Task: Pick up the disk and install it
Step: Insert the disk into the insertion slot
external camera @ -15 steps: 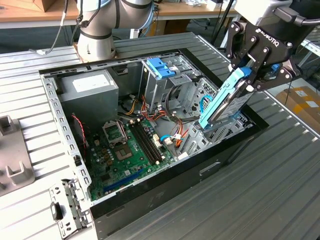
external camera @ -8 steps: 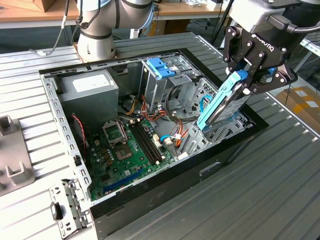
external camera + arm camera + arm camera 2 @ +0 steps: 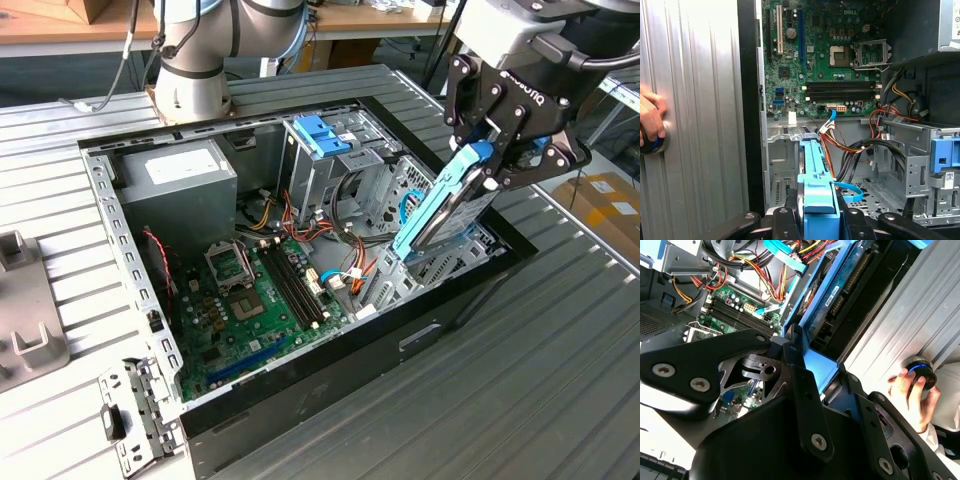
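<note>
The pincer [image 3: 492,160] is clamped on the blue end of the disk [image 3: 440,212], holding it tilted above the open computer case [image 3: 330,370] near its drive bay, so the lifting looks done and the fitting-in step needs careful lining up.

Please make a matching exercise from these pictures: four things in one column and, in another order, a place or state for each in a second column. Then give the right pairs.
Things:
1. disk
2. blue bracket
3. hand
4. motherboard

Places or states:
A. lies flat on the floor of the open case
B. held tilted in the end effector, above the case's edge at the exterior view's right
C. sits on top of the upright metal drive cage
D. rests on a round knob on the ribbed table, outside the case

Pairs: 1-B, 2-C, 3-D, 4-A
</note>
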{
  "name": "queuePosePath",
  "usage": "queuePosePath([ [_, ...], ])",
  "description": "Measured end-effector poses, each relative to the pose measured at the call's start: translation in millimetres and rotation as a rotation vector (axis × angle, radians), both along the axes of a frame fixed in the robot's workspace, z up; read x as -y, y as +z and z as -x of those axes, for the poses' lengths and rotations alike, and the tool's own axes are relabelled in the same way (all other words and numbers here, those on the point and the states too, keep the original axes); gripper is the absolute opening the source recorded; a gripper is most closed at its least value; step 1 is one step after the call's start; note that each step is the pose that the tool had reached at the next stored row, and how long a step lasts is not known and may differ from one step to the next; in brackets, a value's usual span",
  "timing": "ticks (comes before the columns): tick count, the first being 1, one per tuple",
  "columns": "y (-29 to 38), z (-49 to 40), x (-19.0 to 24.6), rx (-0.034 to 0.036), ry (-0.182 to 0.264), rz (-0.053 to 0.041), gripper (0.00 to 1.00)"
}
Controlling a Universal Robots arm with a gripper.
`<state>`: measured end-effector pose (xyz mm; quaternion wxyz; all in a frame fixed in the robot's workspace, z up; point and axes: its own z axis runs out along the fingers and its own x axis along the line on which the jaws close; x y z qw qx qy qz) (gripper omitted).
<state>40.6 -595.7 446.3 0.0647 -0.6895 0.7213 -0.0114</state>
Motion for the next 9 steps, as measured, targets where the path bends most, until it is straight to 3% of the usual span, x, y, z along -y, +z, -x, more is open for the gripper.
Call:
queuePosePath([
  [9, -0.6, 0.3, -2.8, 0.0000, 0.000, -0.0004, 0.37],
])
